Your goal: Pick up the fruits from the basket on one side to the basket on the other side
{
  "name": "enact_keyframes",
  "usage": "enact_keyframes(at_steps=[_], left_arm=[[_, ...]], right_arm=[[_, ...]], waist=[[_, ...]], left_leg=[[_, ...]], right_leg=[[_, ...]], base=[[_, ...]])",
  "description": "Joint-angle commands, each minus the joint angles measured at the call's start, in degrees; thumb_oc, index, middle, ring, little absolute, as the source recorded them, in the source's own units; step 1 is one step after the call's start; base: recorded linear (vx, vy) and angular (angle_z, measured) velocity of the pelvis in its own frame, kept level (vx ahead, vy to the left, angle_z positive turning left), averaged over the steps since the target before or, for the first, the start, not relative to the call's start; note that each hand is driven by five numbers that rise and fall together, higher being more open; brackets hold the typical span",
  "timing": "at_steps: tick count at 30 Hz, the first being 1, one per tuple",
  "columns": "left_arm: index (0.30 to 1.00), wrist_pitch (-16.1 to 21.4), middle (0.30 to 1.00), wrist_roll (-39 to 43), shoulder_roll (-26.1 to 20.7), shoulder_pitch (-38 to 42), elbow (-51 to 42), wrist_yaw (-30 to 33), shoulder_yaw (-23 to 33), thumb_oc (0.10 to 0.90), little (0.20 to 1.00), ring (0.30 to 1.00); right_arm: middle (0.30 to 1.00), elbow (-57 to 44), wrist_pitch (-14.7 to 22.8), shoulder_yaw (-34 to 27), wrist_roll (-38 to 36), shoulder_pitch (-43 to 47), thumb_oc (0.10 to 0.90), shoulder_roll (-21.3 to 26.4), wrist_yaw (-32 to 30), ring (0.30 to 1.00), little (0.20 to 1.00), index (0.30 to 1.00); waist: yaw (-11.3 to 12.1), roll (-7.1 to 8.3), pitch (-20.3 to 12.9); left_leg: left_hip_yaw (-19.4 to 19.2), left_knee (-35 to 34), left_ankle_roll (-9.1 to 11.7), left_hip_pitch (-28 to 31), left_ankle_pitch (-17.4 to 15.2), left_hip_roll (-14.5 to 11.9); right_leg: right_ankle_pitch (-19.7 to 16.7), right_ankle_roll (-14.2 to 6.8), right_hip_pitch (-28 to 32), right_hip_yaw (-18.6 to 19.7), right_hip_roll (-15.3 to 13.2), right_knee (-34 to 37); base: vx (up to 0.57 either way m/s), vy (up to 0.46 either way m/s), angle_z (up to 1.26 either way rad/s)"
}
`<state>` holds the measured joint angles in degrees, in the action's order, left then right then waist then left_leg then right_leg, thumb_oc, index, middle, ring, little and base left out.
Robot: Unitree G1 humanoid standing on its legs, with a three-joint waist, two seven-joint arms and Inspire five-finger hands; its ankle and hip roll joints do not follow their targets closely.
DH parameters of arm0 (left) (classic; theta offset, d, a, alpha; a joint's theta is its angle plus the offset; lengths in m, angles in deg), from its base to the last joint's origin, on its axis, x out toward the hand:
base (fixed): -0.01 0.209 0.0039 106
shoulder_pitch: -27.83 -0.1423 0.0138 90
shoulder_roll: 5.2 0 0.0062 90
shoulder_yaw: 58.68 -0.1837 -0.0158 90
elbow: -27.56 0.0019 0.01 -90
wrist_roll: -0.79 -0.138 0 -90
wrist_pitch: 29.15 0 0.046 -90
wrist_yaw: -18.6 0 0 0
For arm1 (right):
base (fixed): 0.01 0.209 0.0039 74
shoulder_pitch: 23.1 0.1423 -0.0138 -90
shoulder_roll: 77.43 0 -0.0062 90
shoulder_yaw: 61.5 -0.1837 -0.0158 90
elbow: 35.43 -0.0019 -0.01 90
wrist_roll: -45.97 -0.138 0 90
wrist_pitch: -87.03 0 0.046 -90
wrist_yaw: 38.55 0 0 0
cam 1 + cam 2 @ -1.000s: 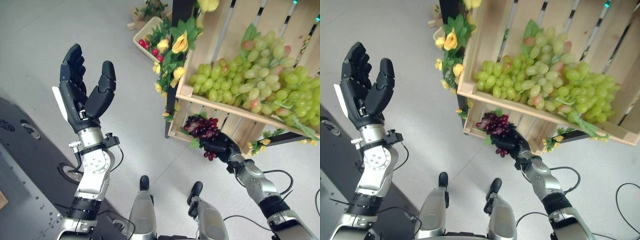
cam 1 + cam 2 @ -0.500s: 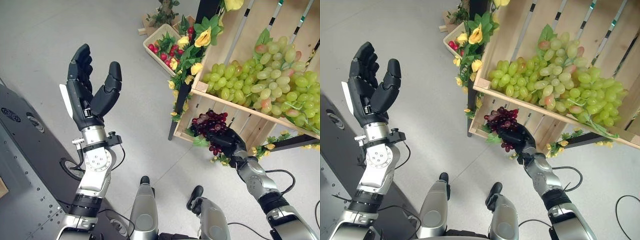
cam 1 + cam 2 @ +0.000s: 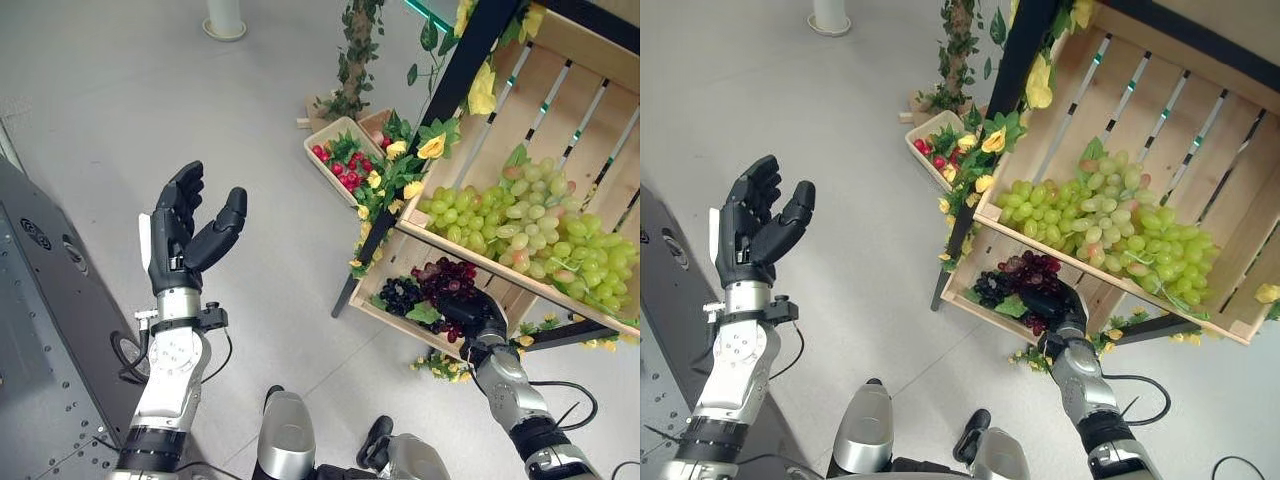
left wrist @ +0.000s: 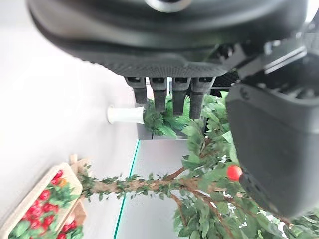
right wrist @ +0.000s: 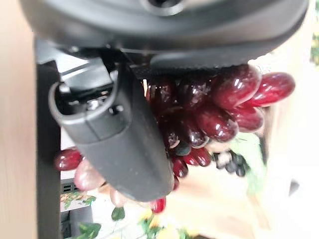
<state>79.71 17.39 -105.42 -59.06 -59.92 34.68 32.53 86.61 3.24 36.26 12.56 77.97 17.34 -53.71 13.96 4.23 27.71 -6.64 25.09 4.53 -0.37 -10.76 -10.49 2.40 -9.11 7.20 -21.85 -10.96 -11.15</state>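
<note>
A: Where's the fruit rn?
B: Red grape bunch [image 3: 447,281] is in the right hand [image 3: 474,313], fingers and thumb wrapped round it, at the lower wooden crate [image 3: 392,314], next to dark grapes [image 3: 399,294].
A: Other hand?
B: Left hand [image 3: 185,238] raised over the floor, fingers relaxed, holding nothing (well apart from the crates).
A: Upper crate [image 3: 1200,160]?
B: Has green grapes [image 3: 1102,217]. Small basket [image 3: 325,152] w/ red fruit sits on the floor beyond.

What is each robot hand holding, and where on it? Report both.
The right robot hand is closed around the bunch of red grapes, gripping it from above at its near side. The left robot hand is raised, open and holds nothing.
</note>
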Motion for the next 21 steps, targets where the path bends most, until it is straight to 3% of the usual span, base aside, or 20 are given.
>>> enact_keyframes(at_steps=[1, 9, 17, 21], left_arm=[[0.900, 4.2, 0.900, 0.7, -2.2, -2.0, -6.6, -2.8, -1.3, 0.800, 0.900, 0.900], [0.900, 4.8, 0.900, 1.2, -2.1, -4.1, -6.7, -5.2, -1.0, 0.800, 0.900, 0.900], [0.900, 4.7, 0.900, 1.8, -2.0, -5.7, -7.6, -9.6, -0.3, 0.800, 0.900, 0.900], [0.900, 4.3, 0.900, 2.0, -2.4, -5.6, -8.0, -11.2, -0.5, 0.800, 0.900, 0.900]], right_arm=[[0.300, -4.5, 5.1, -2.9, 6.9, -0.8, 0.400, 4.7, -6.1, 0.300, 0.300, 0.300], [0.300, -3.7, 3.0, -1.4, 9.6, -4.0, 0.400, 3.7, -3.3, 0.300, 0.300, 0.300], [0.300, -3.4, 1.5, 0.2, 7.7, -6.2, 0.400, 2.0, 4.3, 0.300, 0.300, 0.300], [0.300, -3.0, 1.2, 1.0, 9.3, -6.4, 0.400, 1.7, 4.6, 0.300, 0.300, 0.300]], waist=[[-0.9, -0.82, -10.3], [-1.0, -1.24, -10.7], [-1.2, -1.12, -10.5], [-1.2, -0.95, -10.4]], left_leg=[[-4.1, -2.4, -1.1, -4.0, 4.1, 6.1], [-4.4, -2.6, -1.3, -3.6, 4.7, 6.4], [-4.6, -2.7, -0.9, -3.2, 5.8, 5.8], [-4.8, -2.3, -0.6, -4.0, 6.0, 5.4]], right_leg=[[5.1, 3.2, 0.8, -3.2, 4.8, -7.7], [4.6, 3.1, 0.6, -3.2, 4.7, -8.6], [3.9, 3.0, 0.7, -3.0, 4.7, -8.7], [3.6, 2.9, 0.3, -3.0, 4.8, -8.7]], base=[[0.09, -0.014, 0.04], [0.04, -0.010, 0.00], [0.04, -0.030, -0.01], [0.00, -0.045, 0.00]])
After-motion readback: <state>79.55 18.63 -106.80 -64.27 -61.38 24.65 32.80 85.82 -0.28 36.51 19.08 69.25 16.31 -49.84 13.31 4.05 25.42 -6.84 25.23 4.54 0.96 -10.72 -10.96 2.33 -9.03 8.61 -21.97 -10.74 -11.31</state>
